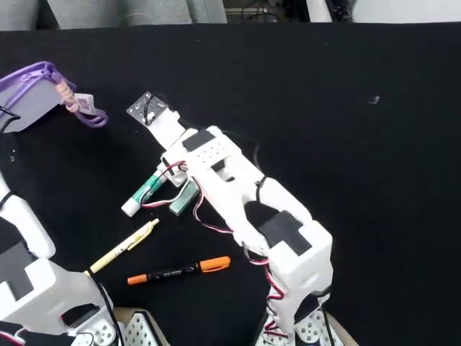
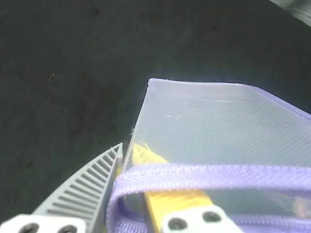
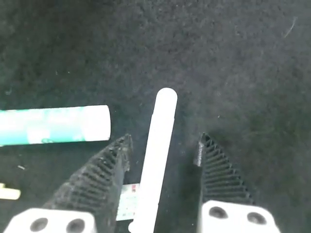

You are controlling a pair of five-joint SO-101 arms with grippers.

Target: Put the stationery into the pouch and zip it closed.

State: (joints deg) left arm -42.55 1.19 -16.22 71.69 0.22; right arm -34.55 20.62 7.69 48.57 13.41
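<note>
The translucent pouch (image 1: 29, 97) with a purple zipper (image 2: 204, 175) is held up at the far left of the table, its mouth gaping. My left gripper (image 2: 129, 148) is shut on its edge, with the grey finger (image 2: 92, 187) outside and the yellow one inside. My right gripper (image 3: 163, 143) is open, low over the black table, and its black fingers (image 3: 102, 177) straddle a white pen (image 3: 160, 141) without touching it. A green and white glue stick (image 3: 53, 125) (image 1: 144, 191) lies just beside it.
A green eraser-like piece (image 1: 184, 198) lies under the right arm (image 1: 238, 194). Nearer the front lie a yellow pen (image 1: 122, 247) and an orange marker (image 1: 180, 270). The left arm's white body (image 1: 32, 285) fills the front left corner. The right half of the black table (image 1: 374, 158) is bare.
</note>
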